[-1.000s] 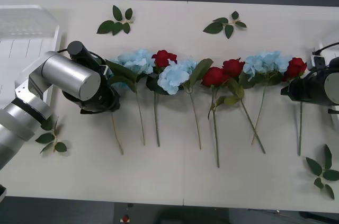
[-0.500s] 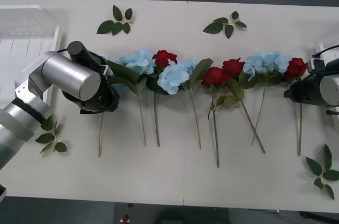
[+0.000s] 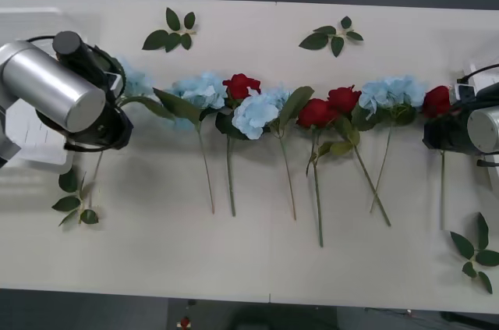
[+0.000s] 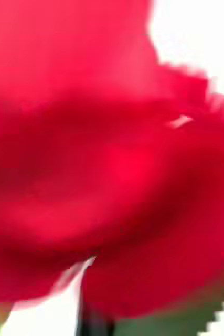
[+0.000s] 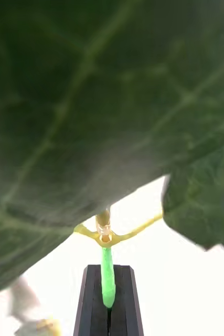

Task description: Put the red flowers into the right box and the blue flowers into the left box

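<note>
My left gripper point(image 5: 108, 274) has its black fingers shut on the thin green stem of a blue flower point(image 3: 134, 80). It holds that flower by the left box point(image 3: 35, 152), with a broad leaf point(image 5: 91, 94) close over the camera. The left arm point(image 3: 54, 84) hides the gripper from the front. More blue flowers point(image 3: 199, 90) and red flowers point(image 3: 316, 113) lie in a row across the table. My right gripper point(image 3: 433, 133) sits at the rightmost red flower point(image 3: 437, 101), whose head point(image 4: 106, 157) fills its wrist view. A sliver of the right box point(image 3: 485, 65) shows behind that arm.
Loose green leaf sprigs lie at the back left point(image 3: 171, 33), back middle point(image 3: 334, 36), front left point(image 3: 74, 201) and front right point(image 3: 475, 252). The flower stems point toward the table's front edge.
My left arm has swung left toward the left box, carrying the blue flower out of the row with its stem trailing. The right gripper has drifted slightly to the right at the rose.
</note>
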`<state>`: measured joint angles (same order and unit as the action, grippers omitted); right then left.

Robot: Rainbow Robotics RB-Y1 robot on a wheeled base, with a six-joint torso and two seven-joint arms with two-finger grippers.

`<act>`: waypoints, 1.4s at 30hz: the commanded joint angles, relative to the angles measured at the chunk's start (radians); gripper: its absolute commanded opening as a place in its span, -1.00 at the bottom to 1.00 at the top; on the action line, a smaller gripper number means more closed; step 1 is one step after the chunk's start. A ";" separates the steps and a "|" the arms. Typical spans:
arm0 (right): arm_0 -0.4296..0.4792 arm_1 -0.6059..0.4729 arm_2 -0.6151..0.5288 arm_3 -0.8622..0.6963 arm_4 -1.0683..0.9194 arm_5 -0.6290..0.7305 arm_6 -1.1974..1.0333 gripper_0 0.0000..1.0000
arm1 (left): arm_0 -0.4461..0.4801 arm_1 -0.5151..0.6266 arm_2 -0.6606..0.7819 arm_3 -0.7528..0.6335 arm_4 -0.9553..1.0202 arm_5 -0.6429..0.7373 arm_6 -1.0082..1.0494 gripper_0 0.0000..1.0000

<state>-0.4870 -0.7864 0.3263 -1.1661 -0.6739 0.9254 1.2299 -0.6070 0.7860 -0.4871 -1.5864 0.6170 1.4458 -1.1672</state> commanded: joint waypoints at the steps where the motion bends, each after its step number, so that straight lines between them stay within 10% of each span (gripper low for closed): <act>1: -0.025 -0.010 -0.016 -0.012 0.008 -0.004 0.031 -1.00 | -0.022 0.104 0.085 -0.161 0.052 0.094 -0.074 -1.00; 10: -0.051 -0.033 -0.039 -0.041 -0.012 0.003 0.039 -1.00 | -0.023 0.156 0.357 -0.256 -0.014 0.268 -0.382 -1.00; 21: -0.050 -0.093 -0.165 -0.224 -0.015 0.122 0.082 -1.00 | -0.022 0.200 0.519 0.157 -0.019 0.415 -0.721 -1.00; 29: -0.050 -0.160 -0.230 -0.296 0.053 0.171 0.146 -1.00 | -0.023 0.234 0.521 0.457 -0.060 0.225 -0.879 -1.00; 42: -0.051 -0.172 -0.411 -0.184 0.137 0.151 0.416 -1.00 | -0.023 0.239 0.441 0.557 -0.072 0.136 -0.904 -0.99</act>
<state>-0.5105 -0.9219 -0.0582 -1.3763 -0.5438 1.0963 1.5828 -0.6070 0.9860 -0.0016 -1.0416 0.5440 1.5936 -2.0648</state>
